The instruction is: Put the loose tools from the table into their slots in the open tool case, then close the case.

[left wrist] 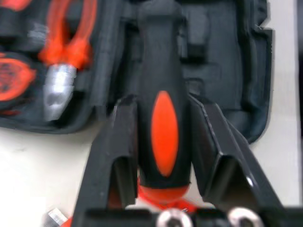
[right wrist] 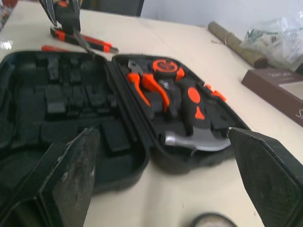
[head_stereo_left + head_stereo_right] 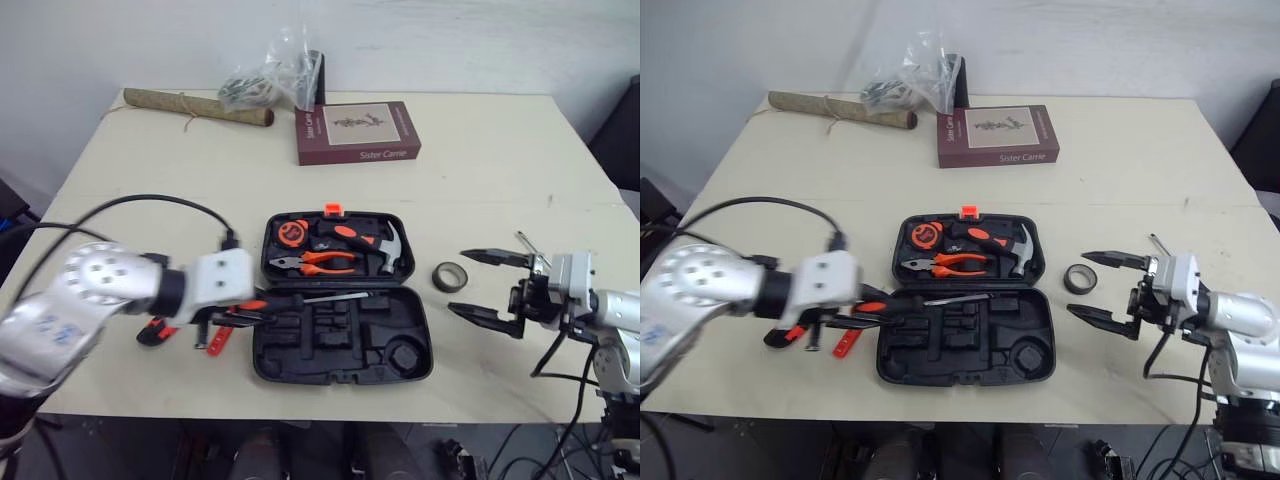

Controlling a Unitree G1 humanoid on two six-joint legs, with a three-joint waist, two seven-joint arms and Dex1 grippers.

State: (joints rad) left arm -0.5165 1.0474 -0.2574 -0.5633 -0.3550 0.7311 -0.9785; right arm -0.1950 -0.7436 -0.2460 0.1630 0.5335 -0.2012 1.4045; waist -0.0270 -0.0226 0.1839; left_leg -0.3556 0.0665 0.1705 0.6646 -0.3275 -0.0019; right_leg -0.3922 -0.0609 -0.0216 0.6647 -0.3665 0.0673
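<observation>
The open black tool case (image 3: 340,352) lies mid-table. Its far half holds a tape measure (image 3: 291,232), orange pliers (image 3: 315,262) and a hammer (image 3: 385,250); several moulded slots in the near half are bare. My left gripper (image 3: 240,312) sits at the case's left edge, shut on the black-and-orange handle of a screwdriver (image 1: 163,127), whose shaft (image 3: 335,297) points right across the near half. Loose orange-and-black tools (image 3: 155,333) lie on the table left of the case. My right gripper (image 3: 460,283) stands open just right of the case, holding nothing.
A roll of dark tape (image 3: 450,275) lies between the case and my right gripper. At the back are a maroon book (image 3: 357,132), a plastic bag (image 3: 270,75) and a rolled brown bundle (image 3: 195,106). A black cable (image 3: 160,203) loops over my left arm.
</observation>
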